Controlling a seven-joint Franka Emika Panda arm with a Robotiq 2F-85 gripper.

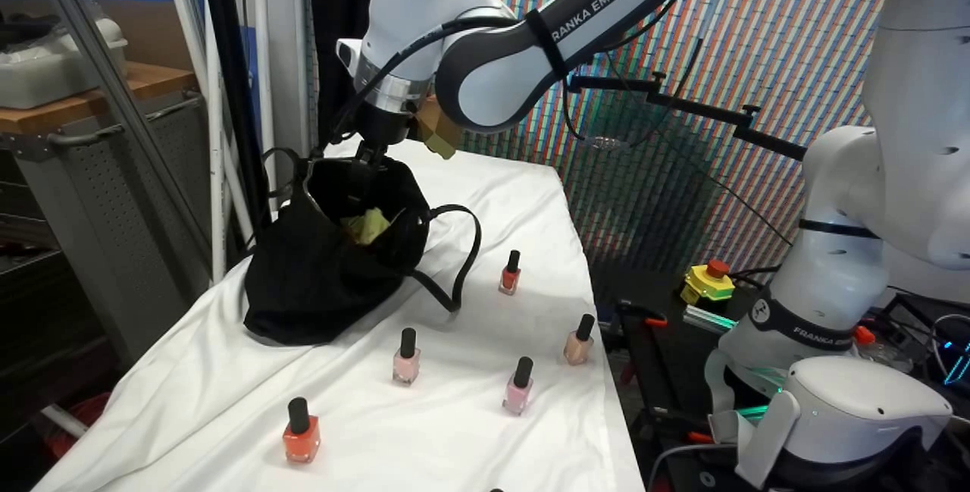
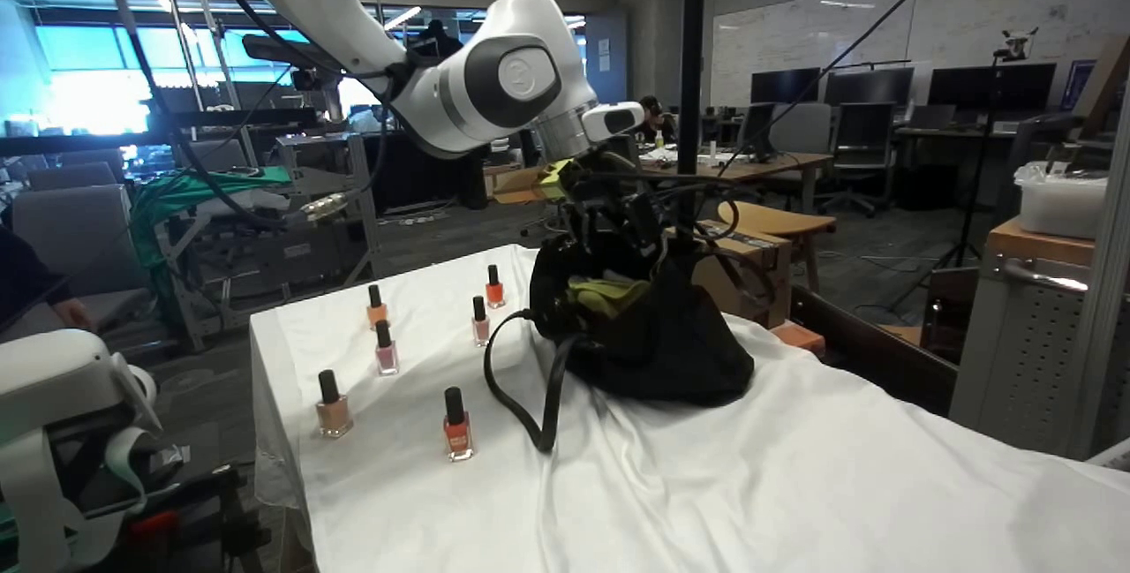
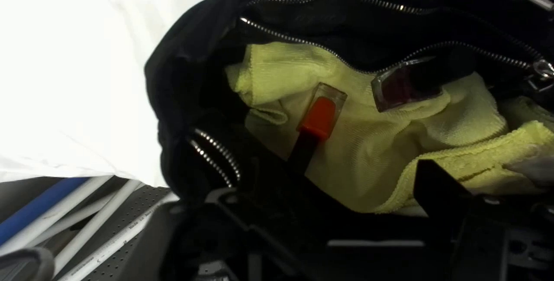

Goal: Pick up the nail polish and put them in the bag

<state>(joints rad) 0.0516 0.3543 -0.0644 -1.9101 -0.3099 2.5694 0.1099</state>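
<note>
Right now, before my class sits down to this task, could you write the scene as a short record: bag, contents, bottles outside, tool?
Bag: black, mouth open, sitting on a white cloth
Inside the bag: yellow cloth, orange-red bottle, dark red bottle
Outside: six upright bottles on the white cloth
Tool: open, at the bag's mouth
Left to pack: the six upright bottles
Hidden: whatever may lie deeper in the bag
</note>
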